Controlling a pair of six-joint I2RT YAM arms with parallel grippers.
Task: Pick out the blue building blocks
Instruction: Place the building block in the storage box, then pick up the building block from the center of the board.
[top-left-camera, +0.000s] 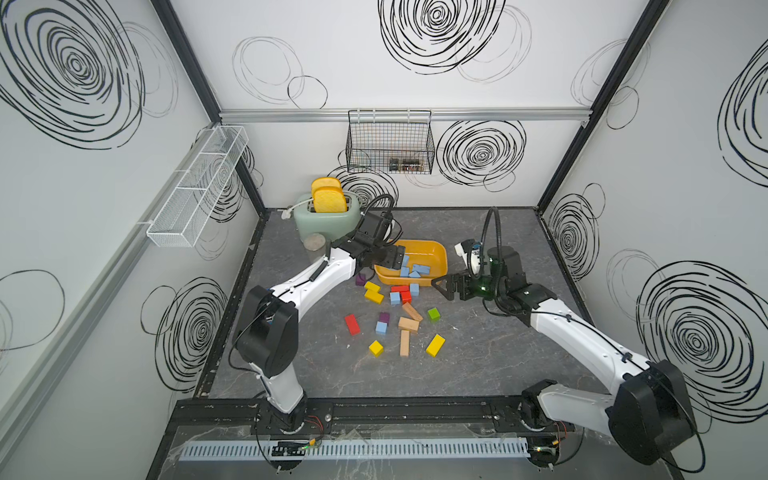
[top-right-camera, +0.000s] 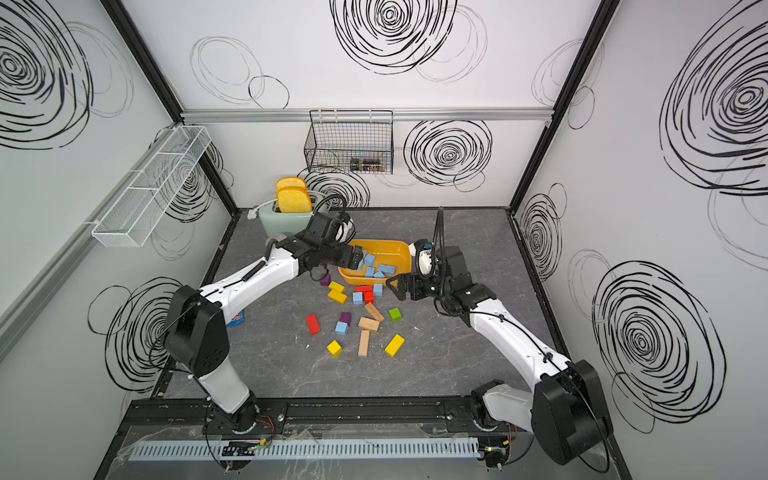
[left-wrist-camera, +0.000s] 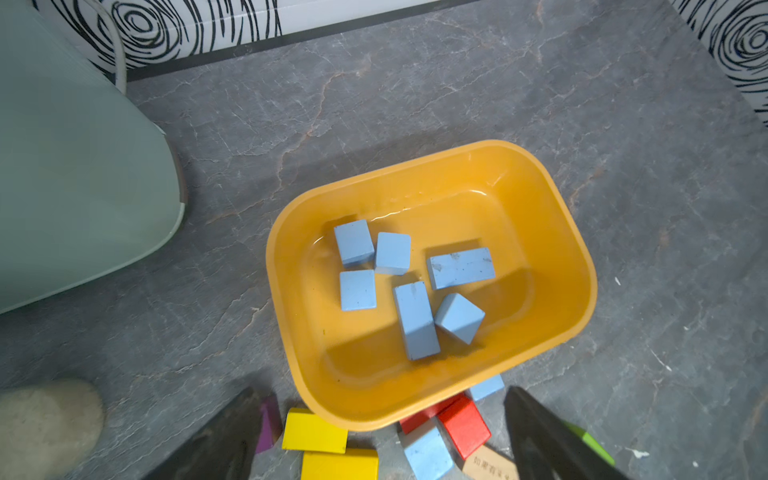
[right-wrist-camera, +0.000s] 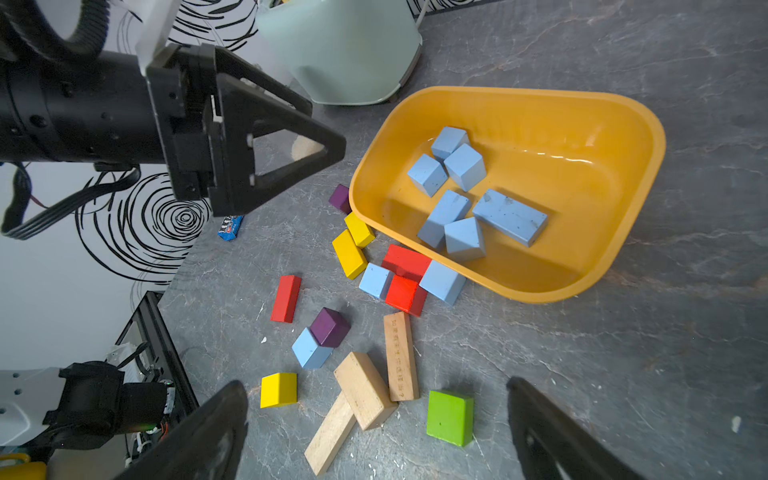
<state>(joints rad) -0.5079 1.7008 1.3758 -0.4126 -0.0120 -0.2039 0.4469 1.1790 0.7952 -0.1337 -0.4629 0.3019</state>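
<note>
in both top views: six blue building blocks (top-left-camera: 413, 270) already in the yellow tub (top-left-camera: 434, 249), set toward the back edge of the tabletop (top-left-camera: 498, 353), about midway along it. left claw (top-left-camera: 395, 258) above the tub's left end, spread wide, gripping nothing. right claw (top-left-camera: 441, 289) near the tub's front right corner, equally wide and empty. three loose blue cubes (top-left-camera: 395, 298) out on the tabletop: two just in front of the tub, touching the red blocks (top-left-camera: 405, 296); one nearer the centre, against a purple cube (top-left-camera: 384, 317).

from the left wrist: the tub's blue building blocks (left-wrist-camera: 415, 320) counted plainly, four cubes and two longer bricks, one cube askew against a brick. fingers (left-wrist-camera: 216, 440) far apart, nothing between.

from the right wrist: fingers (right-wrist-camera: 199, 432) wide again, nothing gripped. all three loose blue cubes (right-wrist-camera: 309, 348) in sight.

judged roughly two thirds done: six in, three to fetch, unless more hidden under an arm. pair by the red blocks likely awkward, hemmed in tightly.
</note>
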